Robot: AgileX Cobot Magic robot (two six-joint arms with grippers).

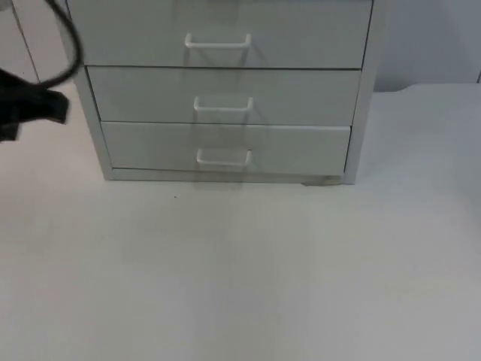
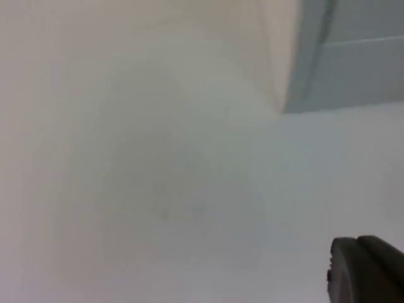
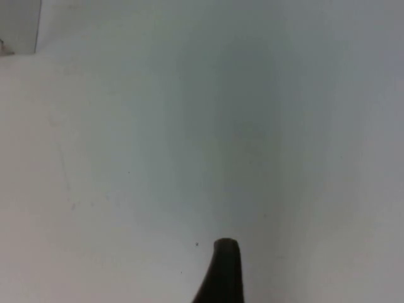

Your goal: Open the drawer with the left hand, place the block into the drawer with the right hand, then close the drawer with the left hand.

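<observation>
- A grey drawer cabinet [image 1: 225, 90] stands at the far middle of the white desk [image 1: 240, 278], with three drawers stacked, all pushed in.
- Each front carries a white handle: top drawer [image 1: 218, 41], middle drawer [image 1: 223, 104], bottom drawer [image 1: 223, 157].
- The left tool [image 1: 30, 105] hangs at the far left, just beside the cabinet's left side and apart from the handles; I cannot tell how wide it stands.
- The left wrist view catches the cabinet's lower corner [image 2: 328, 69].
- The right tool's fingertip [image 3: 221, 271] hovers over bare desk; its spread I cannot tell.
</observation>
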